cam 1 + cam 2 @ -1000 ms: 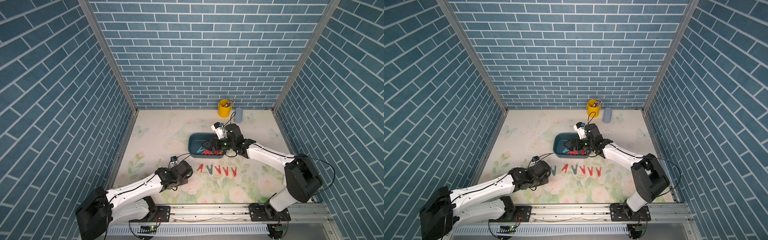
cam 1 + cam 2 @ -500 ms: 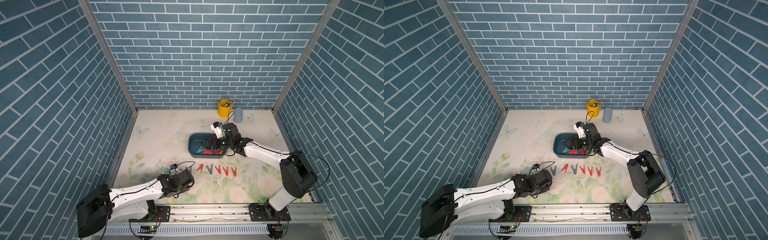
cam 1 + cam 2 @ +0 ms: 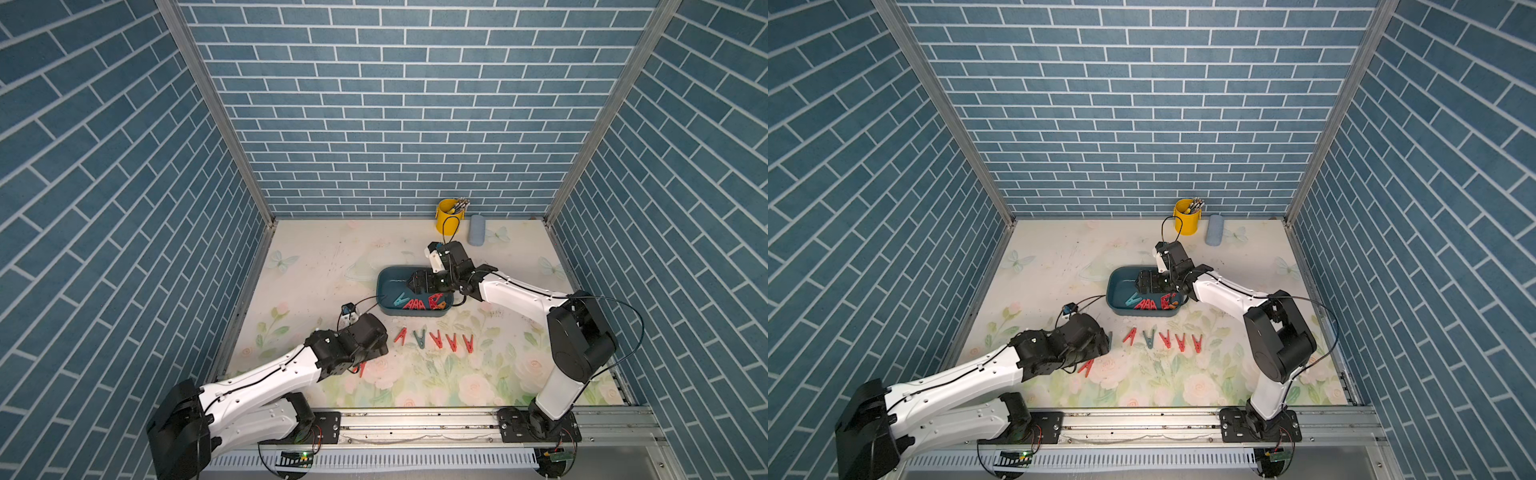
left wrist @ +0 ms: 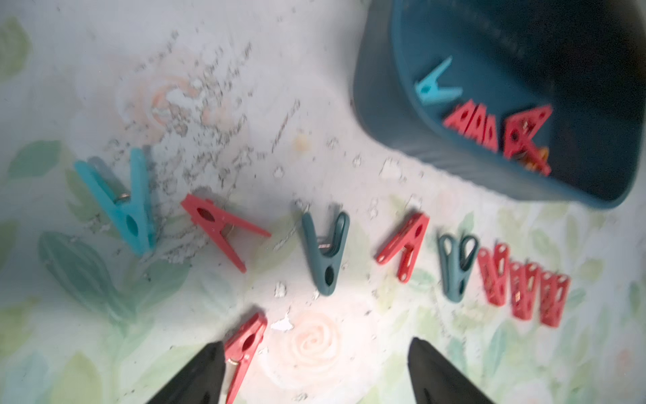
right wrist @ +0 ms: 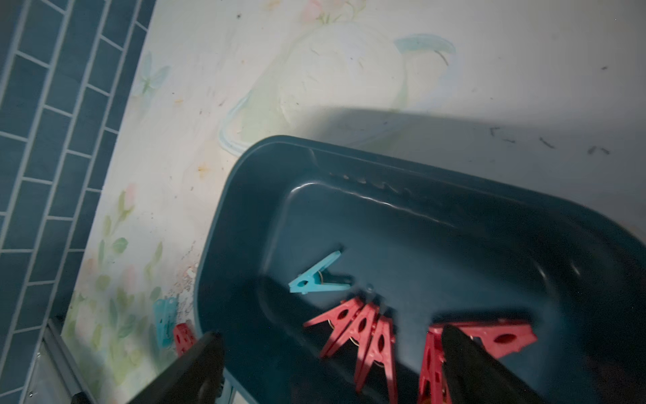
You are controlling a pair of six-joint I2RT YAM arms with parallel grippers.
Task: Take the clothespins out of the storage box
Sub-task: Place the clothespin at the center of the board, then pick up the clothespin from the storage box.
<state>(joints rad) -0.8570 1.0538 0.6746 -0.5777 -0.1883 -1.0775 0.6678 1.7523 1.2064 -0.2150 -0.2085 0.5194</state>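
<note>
The dark teal storage box sits mid-table in both top views. In it lie a light teal clothespin and two bunches of red clothespins. My right gripper hangs open inside the box, just above the red ones, holding nothing. A row of red and teal clothespins lies on the mat before the box. My left gripper stands open low over the mat in front of that row. One red clothespin lies on the mat below it.
A yellow bucket with thin tools and a pale blue case stand at the back wall. Brick walls close in three sides. A metal rail runs along the front edge, bearing both arm bases.
My left gripper has opened and let a red clothespin go onto the mat in front of the row. The right gripper has stayed open over the box.
</note>
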